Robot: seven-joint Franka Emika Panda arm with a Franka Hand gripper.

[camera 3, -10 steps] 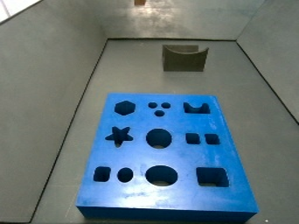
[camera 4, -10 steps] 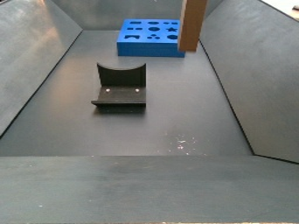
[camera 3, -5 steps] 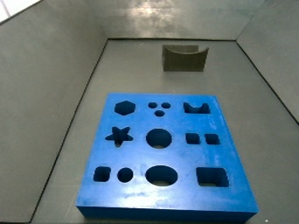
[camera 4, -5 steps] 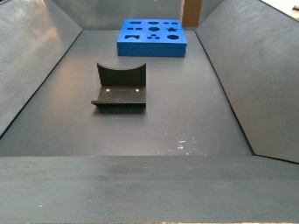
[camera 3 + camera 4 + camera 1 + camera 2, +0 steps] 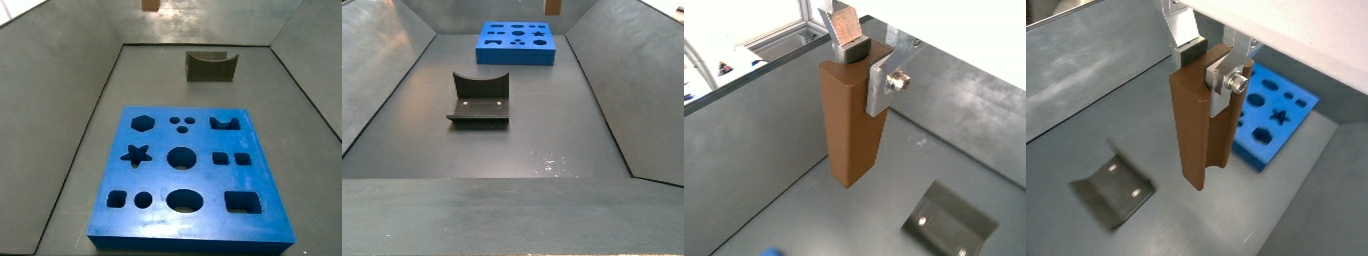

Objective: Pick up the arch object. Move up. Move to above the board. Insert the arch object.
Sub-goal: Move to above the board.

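In both wrist views my gripper [image 5: 865,60] [image 5: 1207,65] is shut on the top of a tall orange-brown bar [image 5: 851,130] [image 5: 1197,130] with a groove down one side. The bar hangs upright, high above the floor. Only its lower end shows at the top edge of both side views [image 5: 150,5] [image 5: 555,6]. The bright-blue board [image 5: 154,180] [image 5: 516,50] [image 5: 1283,118] lies flat on the floor with several shaped holes. No small olive-grey arch object shows apart from the dark notched fixture [image 5: 210,66] [image 5: 480,100].
The fixture stands on the floor between the board and the bin's far end, and shows below the bar in both wrist views [image 5: 951,225] [image 5: 1113,190]. Sloping grey walls [image 5: 382,70] enclose the floor on all sides.
The orange-brown bar has risen: a second ago it hung beside the board in a side view, now only its tip shows at the top edge.
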